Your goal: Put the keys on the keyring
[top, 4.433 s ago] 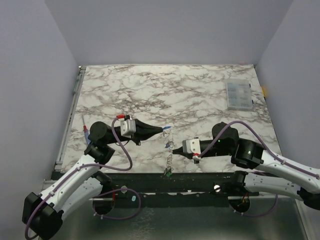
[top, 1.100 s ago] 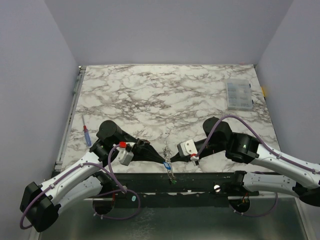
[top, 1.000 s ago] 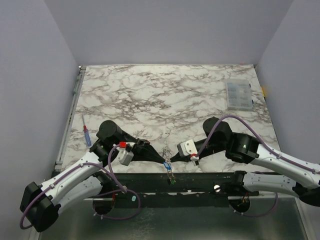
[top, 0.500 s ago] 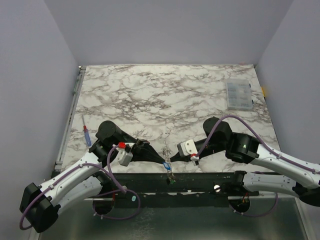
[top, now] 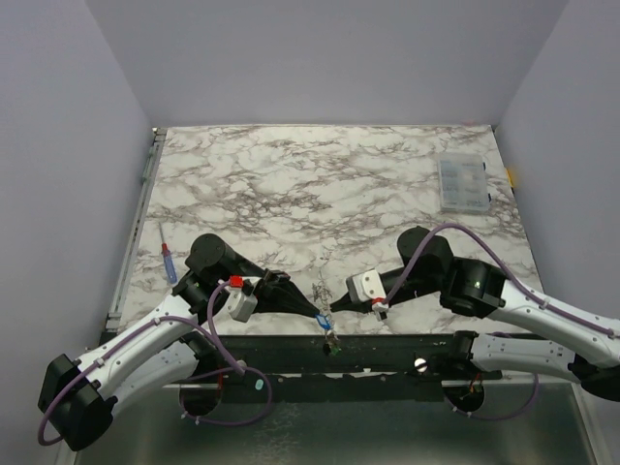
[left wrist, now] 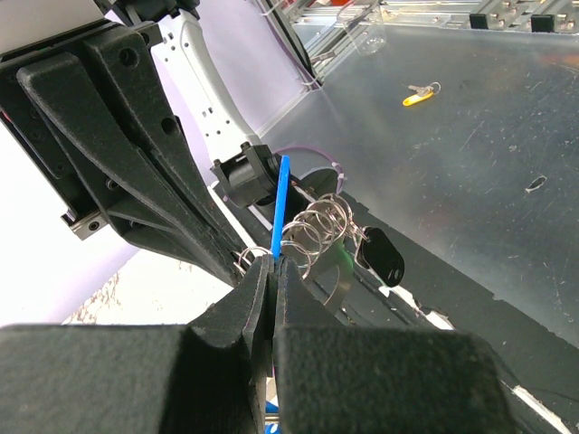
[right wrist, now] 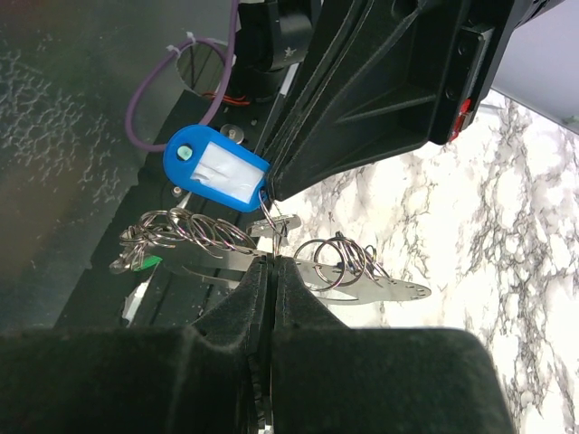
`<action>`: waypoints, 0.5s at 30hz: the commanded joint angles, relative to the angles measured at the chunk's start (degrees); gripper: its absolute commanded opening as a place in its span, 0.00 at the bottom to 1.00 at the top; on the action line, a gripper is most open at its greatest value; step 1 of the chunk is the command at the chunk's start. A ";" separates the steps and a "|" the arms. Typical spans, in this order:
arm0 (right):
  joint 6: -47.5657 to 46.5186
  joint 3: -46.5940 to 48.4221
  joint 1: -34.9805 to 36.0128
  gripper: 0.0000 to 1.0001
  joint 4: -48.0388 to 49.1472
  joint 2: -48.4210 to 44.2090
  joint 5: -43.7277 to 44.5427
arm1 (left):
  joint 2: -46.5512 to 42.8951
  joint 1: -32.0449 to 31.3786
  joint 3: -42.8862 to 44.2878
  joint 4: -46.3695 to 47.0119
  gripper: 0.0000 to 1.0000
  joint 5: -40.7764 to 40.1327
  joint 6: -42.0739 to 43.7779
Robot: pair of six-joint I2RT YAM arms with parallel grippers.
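Both grippers meet at the table's front edge. My left gripper (top: 317, 311) is shut on a blue key; its flat blue head is seen edge-on in the left wrist view (left wrist: 282, 203) and broadside in the right wrist view (right wrist: 217, 169). My right gripper (top: 331, 307) is shut on the keyring (right wrist: 384, 290), a long silvery metal loop carrying several small wire rings (right wrist: 336, 260). The blue key's small ring touches the keyring just above my right fingertips. A black key (left wrist: 384, 256) and a green key (left wrist: 340, 263) hang from the ring cluster over the table edge (top: 331, 341).
A clear compartment box (top: 460, 184) stands at the far right. A screwdriver with a red-and-blue handle (top: 169, 262) lies at the left edge. The black frame rail (top: 387, 349) runs just below the grippers. A yellow-tagged key (left wrist: 418, 93) lies on the floor below.
Over four seconds my left gripper carried the blue key from mid-table to my right gripper at the front edge. In the last second the right arm shifted slightly right.
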 commanded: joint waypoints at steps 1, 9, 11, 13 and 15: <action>-0.30 0.16 -0.05 0.01 2.21 -1.26 1.04 | -0.55 -0.40 1.50 -0.41 0.00 2.41 1.02; -0.30 0.13 -0.07 0.01 2.03 -1.92 1.83 | -0.64 -0.39 1.51 -0.50 0.00 2.41 1.10; -0.22 0.13 -0.01 0.01 1.94 -2.07 1.88 | -0.68 -0.41 1.59 -0.48 0.00 2.40 1.10; -0.22 0.22 -0.06 0.00 1.71 -2.25 2.20 | -0.64 -0.40 1.60 -0.59 0.00 2.41 1.14; -0.24 0.21 -0.07 0.00 1.77 -2.47 2.41 | -0.64 -0.40 1.60 -0.60 0.00 2.41 1.27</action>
